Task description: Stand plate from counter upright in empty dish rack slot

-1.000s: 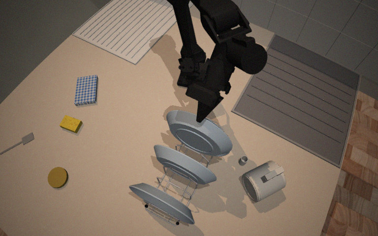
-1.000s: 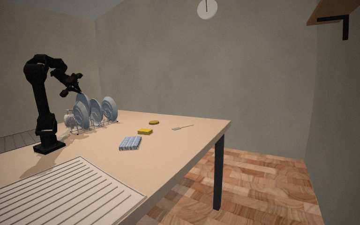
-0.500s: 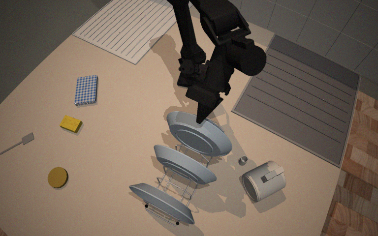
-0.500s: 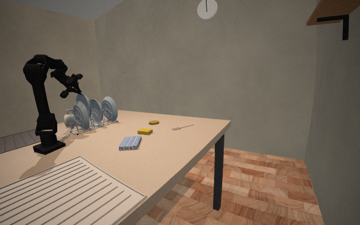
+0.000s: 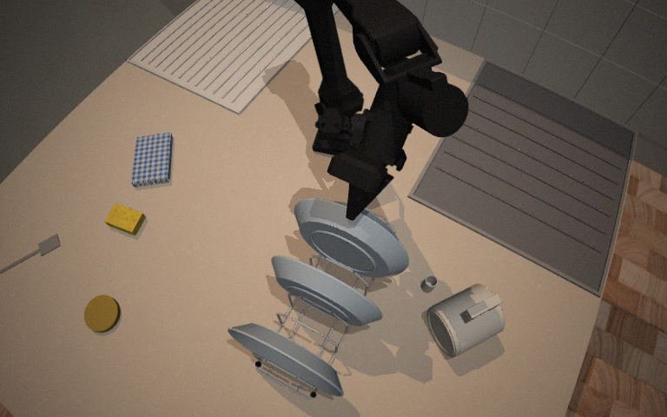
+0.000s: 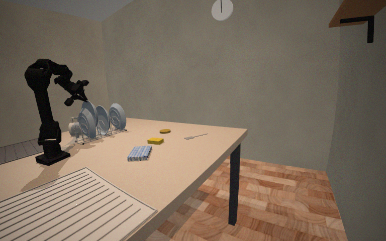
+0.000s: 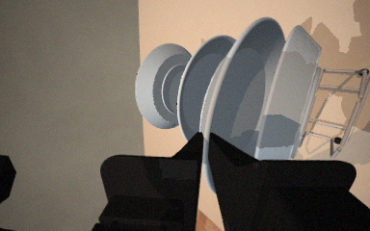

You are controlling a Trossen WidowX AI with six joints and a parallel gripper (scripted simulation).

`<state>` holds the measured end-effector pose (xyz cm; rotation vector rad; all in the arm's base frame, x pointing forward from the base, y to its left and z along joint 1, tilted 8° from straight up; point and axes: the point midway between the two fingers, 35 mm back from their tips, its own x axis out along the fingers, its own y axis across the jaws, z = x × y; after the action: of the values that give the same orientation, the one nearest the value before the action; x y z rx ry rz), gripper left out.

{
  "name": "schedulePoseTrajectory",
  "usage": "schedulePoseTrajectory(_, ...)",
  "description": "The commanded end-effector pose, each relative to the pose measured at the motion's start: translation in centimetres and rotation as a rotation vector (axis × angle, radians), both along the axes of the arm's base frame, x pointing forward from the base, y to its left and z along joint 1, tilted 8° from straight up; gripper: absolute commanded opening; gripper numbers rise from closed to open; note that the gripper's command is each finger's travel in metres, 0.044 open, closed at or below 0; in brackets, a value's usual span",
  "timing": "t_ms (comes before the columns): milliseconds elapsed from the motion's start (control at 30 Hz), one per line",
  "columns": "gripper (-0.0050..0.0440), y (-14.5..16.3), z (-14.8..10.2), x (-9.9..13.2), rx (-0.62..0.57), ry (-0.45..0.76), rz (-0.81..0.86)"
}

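My gripper (image 5: 353,214) is shut on the top rim of a blue-grey plate (image 5: 351,238). It holds the plate upright over the end of the wire dish rack (image 5: 314,319) nearest the arm. In the wrist view the rim (image 7: 207,144) runs between my fingertips. Another plate (image 7: 294,96) stands close behind the held one on the arm's side. Two more plates (image 5: 324,289) (image 5: 285,359) stand in slots further along. In the exterior view the held plate (image 6: 89,109) sits higher than its neighbours (image 6: 102,119). Whether its lower edge touches the rails is hidden.
A grey pot (image 5: 465,319) lies on its side right of the rack, with a small cup (image 5: 428,283) beside it. A checked cloth (image 5: 152,158), yellow sponge (image 5: 124,217), yellow disc (image 5: 102,313) and spatula (image 5: 31,253) lie to the left. Ribbed mats (image 5: 531,167) (image 5: 226,43) flank the arm.
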<state>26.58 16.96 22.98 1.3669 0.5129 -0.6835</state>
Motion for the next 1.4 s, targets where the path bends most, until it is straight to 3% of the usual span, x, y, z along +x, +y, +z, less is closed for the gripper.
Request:
schedulePoseTrajectory(0,0.0,-0.1,0.3,0.0,0.009,-0.014,0.002)
schedulePoseTrajectory(1367,0.0,-0.3,-1.3,0.0,0.009,-0.014,0.002)
